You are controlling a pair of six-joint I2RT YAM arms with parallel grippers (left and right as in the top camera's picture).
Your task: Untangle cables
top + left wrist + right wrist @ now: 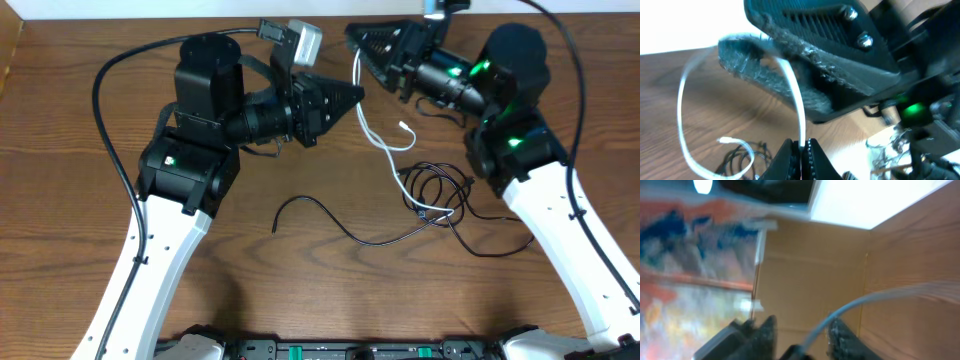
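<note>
The short white cable (372, 135) hangs from between my two grippers down towards the table, and its free plug (408, 127) hangs above the wood. My left gripper (360, 94) is shut on it; the left wrist view shows the white cable (682, 100) looping up out of the closed jaws (801, 148). My right gripper (352, 38) is just above and is open. In the right wrist view the white cable (880, 297) passes between its spread fingers (805, 330). Two black cables (432, 188) lie tangled on the table below and also show in the left wrist view (740, 160).
One black cable's loose end (280, 215) trails left across the wooden table (80, 200). Another strand (500, 250) runs out towards the right arm's white link (560, 230). The right gripper's body (810, 40) fills the top of the left wrist view.
</note>
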